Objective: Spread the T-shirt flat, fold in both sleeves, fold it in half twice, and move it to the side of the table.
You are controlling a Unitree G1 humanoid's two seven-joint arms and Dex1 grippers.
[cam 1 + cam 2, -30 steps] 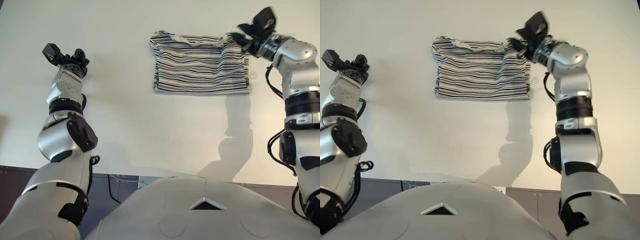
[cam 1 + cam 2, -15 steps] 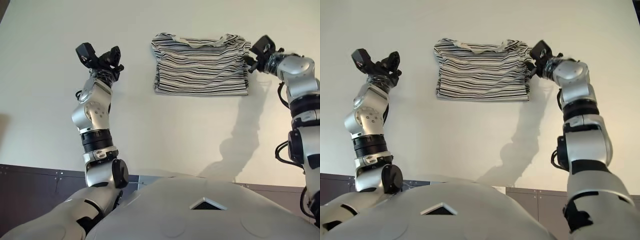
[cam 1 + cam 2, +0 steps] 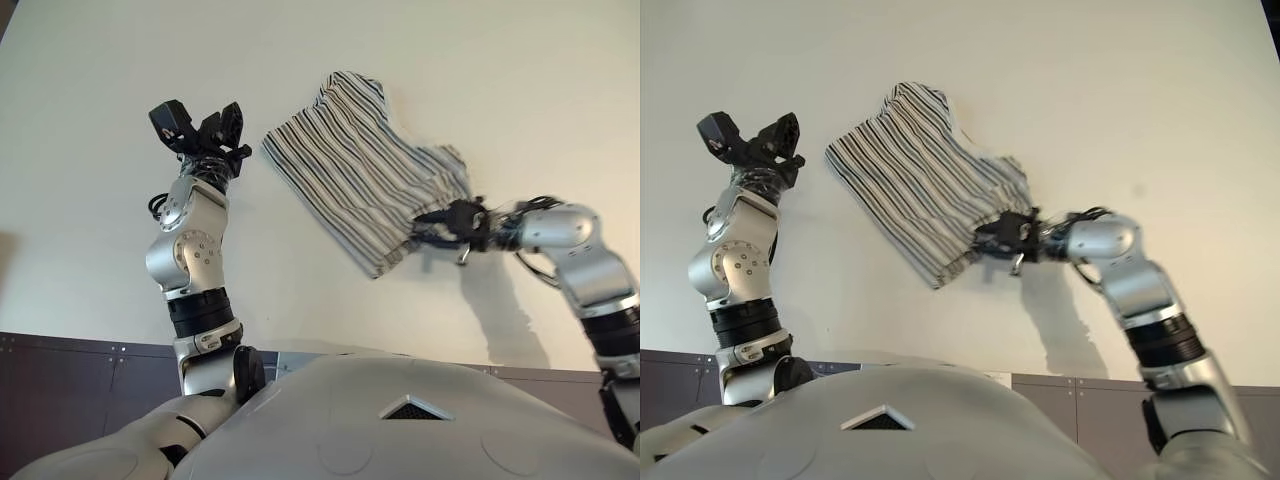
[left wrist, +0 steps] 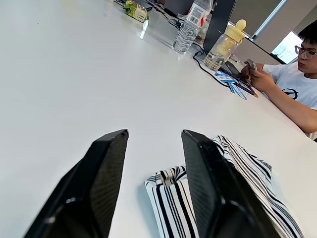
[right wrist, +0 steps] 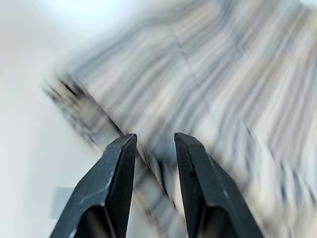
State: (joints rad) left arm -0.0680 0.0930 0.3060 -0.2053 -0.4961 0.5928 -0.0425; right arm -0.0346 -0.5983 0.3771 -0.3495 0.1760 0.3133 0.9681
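**A:** Where do we stand on the T-shirt point(image 3: 365, 185)?

**B:** It looks folded into a compact pack. It lies skewed on the surface point(image 3: 120, 60), long axis running roughly 11 to 5 o'clock, at about 12 o'clock from us. We judge the folds done, so we're on the last step: turning it in place.

**A:** Claws?

**B:** The right claw point(image 3: 440, 222) is at the pack's 4 o'clock corner, touching the cloth. The wrist view is smeared, so we cannot tell whether it is clamped on the fabric. The left claw point(image 3: 222, 122) is apart and holds nothing. It is raised just beside the pack's 9 o'clock corner.

**A:** Next move?

**B:** We'd confirm the right-hand grip first. Then we'd turn it low and steady so the layers don't peel open. The skew probably needs squaring up, and the left claw is placed to steady that corner.

**A:** What's around it?

**B:** The surface is plain white and bare near the pack. At the far end, well apart from it, we see a water bottle point(image 4: 187, 27), a yellow-topped jar point(image 4: 224, 44) and cables point(image 4: 171, 21).
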